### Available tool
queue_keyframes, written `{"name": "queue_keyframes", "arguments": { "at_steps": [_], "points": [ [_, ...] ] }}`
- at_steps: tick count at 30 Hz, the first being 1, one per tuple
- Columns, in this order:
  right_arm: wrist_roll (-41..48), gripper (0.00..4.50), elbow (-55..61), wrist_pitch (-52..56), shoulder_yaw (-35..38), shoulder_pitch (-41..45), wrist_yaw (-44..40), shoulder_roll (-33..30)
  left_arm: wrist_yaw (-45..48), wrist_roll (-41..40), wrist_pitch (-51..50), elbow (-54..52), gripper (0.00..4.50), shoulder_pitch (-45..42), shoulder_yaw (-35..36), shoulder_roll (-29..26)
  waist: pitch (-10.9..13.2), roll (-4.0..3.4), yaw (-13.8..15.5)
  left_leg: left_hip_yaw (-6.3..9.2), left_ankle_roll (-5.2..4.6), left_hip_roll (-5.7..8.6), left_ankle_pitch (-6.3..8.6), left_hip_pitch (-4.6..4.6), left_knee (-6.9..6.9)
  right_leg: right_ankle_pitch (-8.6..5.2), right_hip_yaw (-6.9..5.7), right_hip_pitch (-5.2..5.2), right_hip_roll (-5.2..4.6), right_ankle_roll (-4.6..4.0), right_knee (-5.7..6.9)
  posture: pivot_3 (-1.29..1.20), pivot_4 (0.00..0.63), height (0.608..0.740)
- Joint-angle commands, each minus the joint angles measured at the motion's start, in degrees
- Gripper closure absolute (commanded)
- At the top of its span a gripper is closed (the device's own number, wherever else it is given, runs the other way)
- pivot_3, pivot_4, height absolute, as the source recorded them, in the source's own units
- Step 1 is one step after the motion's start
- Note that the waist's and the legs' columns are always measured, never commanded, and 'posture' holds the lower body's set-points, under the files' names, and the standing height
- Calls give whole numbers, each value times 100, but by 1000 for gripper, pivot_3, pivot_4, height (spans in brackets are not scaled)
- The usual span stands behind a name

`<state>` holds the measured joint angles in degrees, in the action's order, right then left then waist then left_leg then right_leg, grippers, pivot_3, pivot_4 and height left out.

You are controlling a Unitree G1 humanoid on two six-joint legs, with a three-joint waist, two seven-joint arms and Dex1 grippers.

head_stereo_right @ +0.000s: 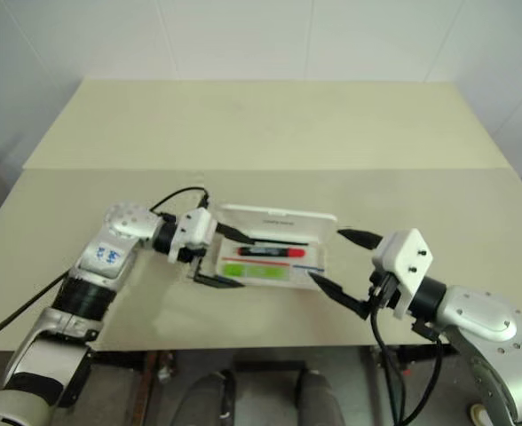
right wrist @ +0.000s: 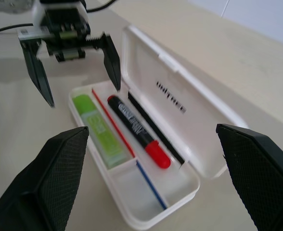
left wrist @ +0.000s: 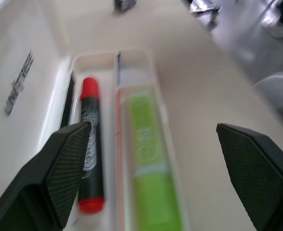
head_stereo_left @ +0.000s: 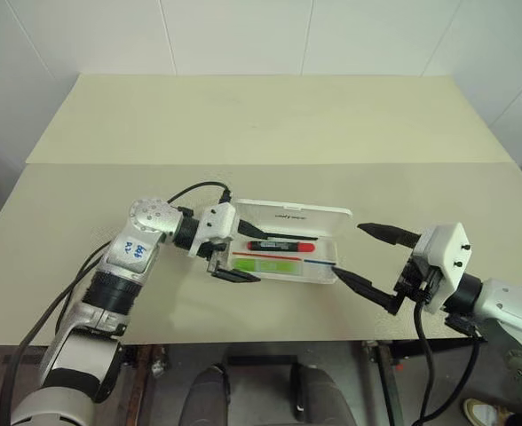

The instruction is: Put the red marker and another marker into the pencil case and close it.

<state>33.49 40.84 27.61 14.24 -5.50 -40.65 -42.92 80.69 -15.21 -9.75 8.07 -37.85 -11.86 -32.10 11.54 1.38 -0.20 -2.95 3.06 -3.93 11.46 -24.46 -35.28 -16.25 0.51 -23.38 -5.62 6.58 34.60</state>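
Pencil case [head_stereo_left: 325,273]: white hard-plastic box, lid raised and leaning back, set on a pale table [head_stereo_left: 270,124] a little below the centre of the head-camera frame. Dark lettering is seen on the inner face of the lid; a thin red line and a thin blue line run along the divider inside the tray.

Red marker [head_stereo_left: 283,245]: black barrel with a red cap, laid flat in the tray compartment nearer the lid, red end toward the right of the frame.

Green marker [head_stereo_left: 267,264]: short, light green, laid flat in the tray compartment nearer the frame's bottom, parallel to the red marker and parted from it by the divider.

Left gripper [head_stereo_left: 232,252]: placed at the left end of the case, fingers spread wide, one finger over the lid side and the other at the front edge of the tray; nothing is held between them.

Right gripper [head_stereo_left: 370,260]: placed just right of the case, in the lower right of the frame, fingers spread wide and empty, tips pointed toward the case and apart from it.
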Motion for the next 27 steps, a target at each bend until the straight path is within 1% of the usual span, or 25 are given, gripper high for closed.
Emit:
{"name": "queue_keyframes", "arguments": {
  "at_steps": [1, 5, 9, 11, 15, 22, 27],
  "points": [
    [-26, 0, -159, -87, 446, -371, -111, -48, 133, -689, -620, -968, 28, 355, 373, -331, 0, 0, 3, 0, 0, 0, 0, 3, 0, -1, 1, 0, 0, 1, 6, 0, 150, 740],
    [-308, 0, -576, -212, 794, -859, -198, -110, -127, -1130, -1267, -1710, 28, 652, 648, -570, 0, 1, 21, 1, -1, 0, 0, 7, -4, -5, 1, 3, -1, -5, 11, 0, 150, 740],
    [-622, 0, -1143, -459, 1098, -1275, -354, -149, -466, -1312, -1609, -2085, 28, 686, 797, -599, 0, 1, 8, 5, -2, 0, -1, 8, -33, -5, 1, 19, -1, -6, 3, 0, 150, 740],
    [-629, 0, -1483, -520, 1255, -1321, -422, -137, -551, -1415, -1793, -2212, 28, 644, 799, -603, 0, 1, -9, 6, -3, 0, -1, 28, -35, 3, 1, 49, -1, -9, -19, 0, 150, 740],
    [-834, 0, -2239, -799, 1402, -1271, -600, -221, -755, -1349, -1683, -2256, 28, 553, 765, -490, 0, 1, -68, 10, 13, 0, 13, 36, -34, 30, -2, 80, 0, -24, -72, 0, 150, 740],
    [-983, 0, -3093, -1185, 1277, -923, -860, -259, -799, -1354, -1637, -2204, 28, 491, 702, -457, 0, 1, -138, 10, -10, 1, 2, 34, -23, 26, -2, 77, 0, -18, -79, 0, 150, 740],
    [-943, 0, -3610, -1093, 1025, -308, -935, -202, -817, -1371, -1609, -2190, 28, 485, 704, -440, 0, 1, -141, 10, -11, 1, 2, 34, -16, 25, -1, 73, 3, -16, -78, 0, 150, 740]
  ]
}}
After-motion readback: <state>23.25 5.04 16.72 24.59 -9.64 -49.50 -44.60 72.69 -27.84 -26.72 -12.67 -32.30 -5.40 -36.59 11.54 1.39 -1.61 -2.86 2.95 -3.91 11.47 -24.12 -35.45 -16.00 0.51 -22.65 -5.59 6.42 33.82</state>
